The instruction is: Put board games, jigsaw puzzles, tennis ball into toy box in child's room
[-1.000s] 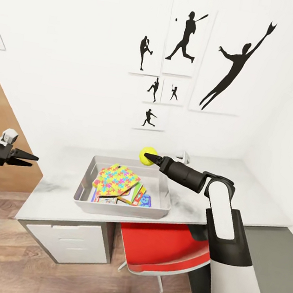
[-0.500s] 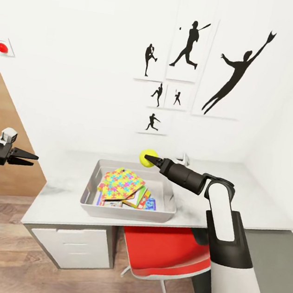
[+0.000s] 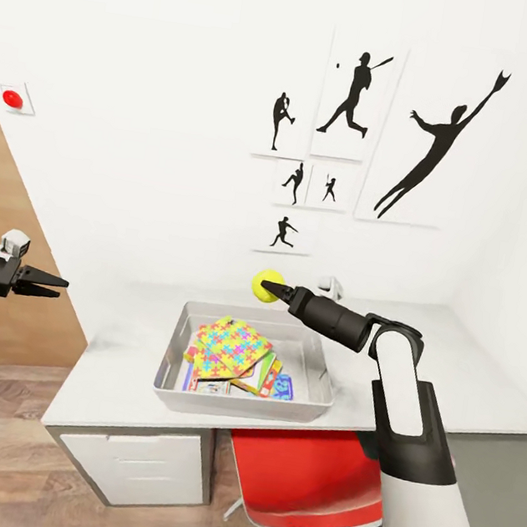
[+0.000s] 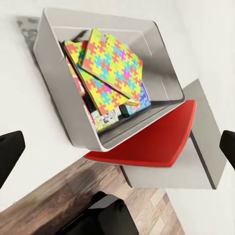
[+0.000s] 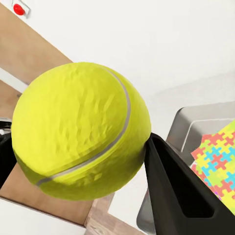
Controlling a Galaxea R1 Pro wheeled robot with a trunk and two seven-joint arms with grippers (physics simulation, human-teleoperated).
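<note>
I have the right gripper (image 3: 272, 286) pinched on the tennis ball (image 3: 265, 284), held in the air above the far edge of the toy box (image 3: 316, 366). In the right wrist view the ball (image 5: 81, 129) sits between the dark fingers (image 5: 176, 191), touching them.

The toy box stands on the table (image 3: 465, 386), near its front edge. Inside it I see the jigsaw puzzles (image 3: 230, 347) lying tilted on top, with board games (image 3: 273, 381) partly showing beneath them. The left wrist view confirms the puzzles (image 4: 110, 68) stacked at a slant over the games (image 4: 105, 117) within the box (image 4: 54, 83).

My left gripper (image 3: 51, 286) hangs well off to the left of the table, holding nothing, its fingers slightly parted.

A red chair (image 3: 298, 484) is tucked under the table.
</note>
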